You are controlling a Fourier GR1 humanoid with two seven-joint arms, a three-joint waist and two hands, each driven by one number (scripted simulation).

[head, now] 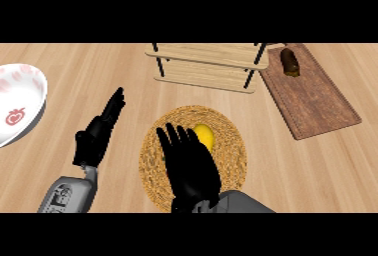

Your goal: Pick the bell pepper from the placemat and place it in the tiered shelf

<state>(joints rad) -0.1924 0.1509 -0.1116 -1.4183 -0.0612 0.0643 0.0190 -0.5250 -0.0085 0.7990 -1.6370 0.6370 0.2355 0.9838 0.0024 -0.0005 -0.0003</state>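
Note:
A yellow bell pepper (204,136) lies on the round woven placemat (230,150) at the middle of the counter. My right hand (190,165) hovers over the placemat with straight fingers, its fingertips beside the pepper's left side and partly covering it. The tiered shelf (210,62), light wood with black posts, stands behind the placemat near the far edge. My left hand (100,132) rests open to the left of the placemat, fingers pointing away.
A dark wooden cutting board (314,97) lies at the right, with a brown object (290,63) on its far end. A white plate with red markings (18,102) sits at the left edge.

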